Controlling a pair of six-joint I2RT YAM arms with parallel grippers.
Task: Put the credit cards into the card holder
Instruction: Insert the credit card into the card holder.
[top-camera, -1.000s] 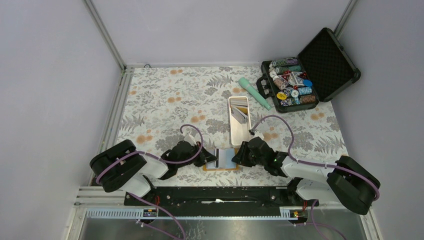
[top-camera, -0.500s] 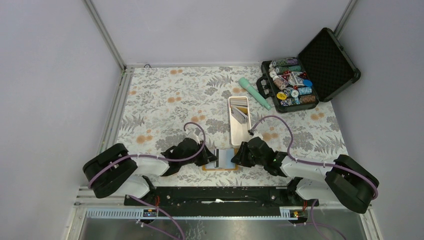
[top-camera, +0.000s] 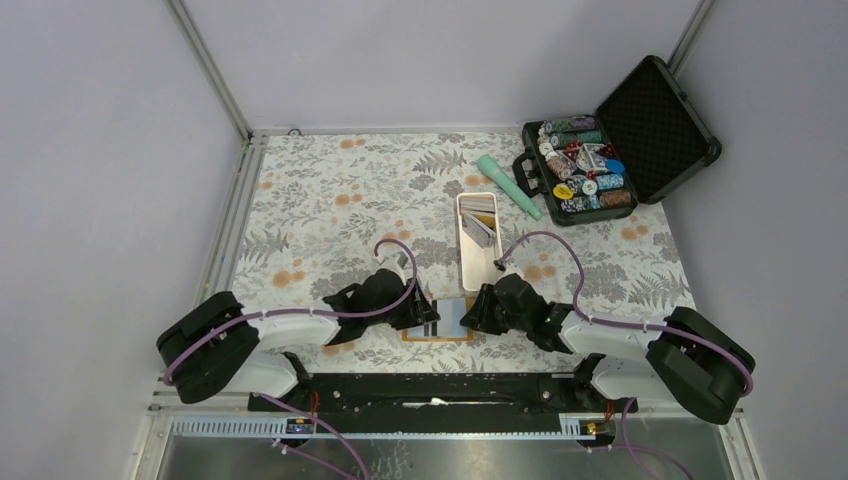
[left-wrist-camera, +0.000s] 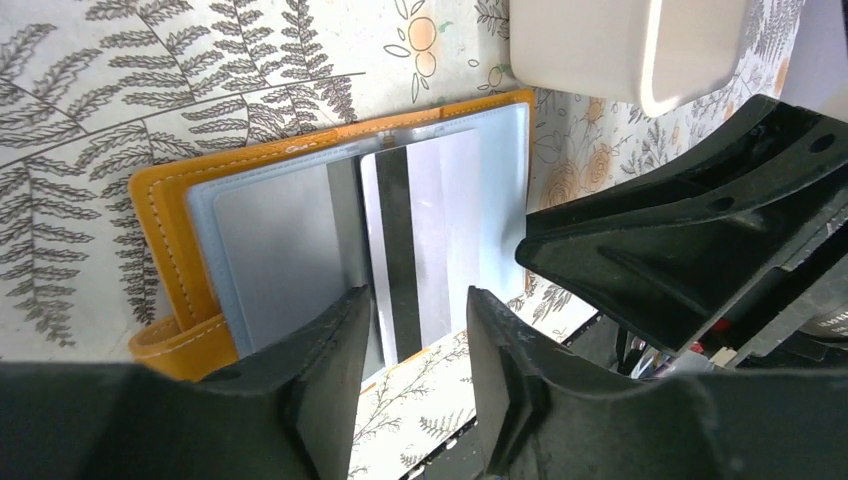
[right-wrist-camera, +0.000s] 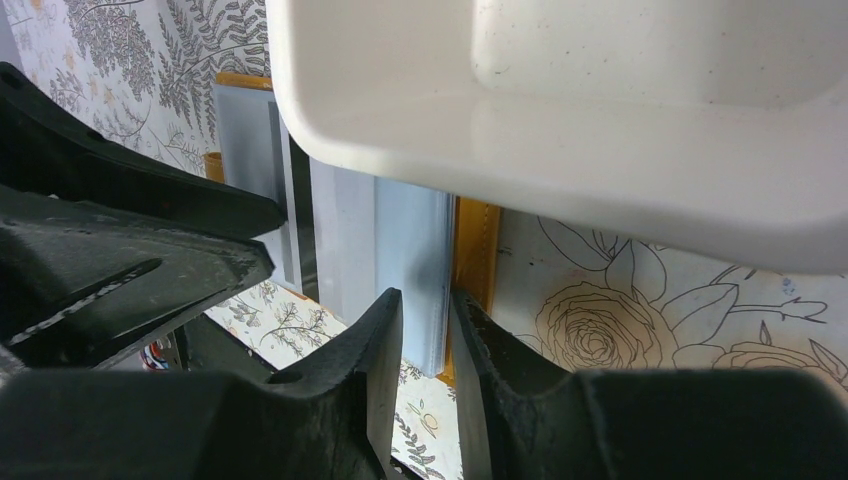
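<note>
Card holder (left-wrist-camera: 165, 215), one, with two cards (left-wrist-camera: 440, 240)

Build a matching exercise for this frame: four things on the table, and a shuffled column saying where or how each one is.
Things:
1. card holder
2. white tray
3. black case
4. teal tube

States:
a. open, filled with poker chips
b. lies between tray and case
c. spread open, clear pockets showing
d. holds loose cards

Pairs: 1-c, 2-d, 3-a, 4-b
</note>
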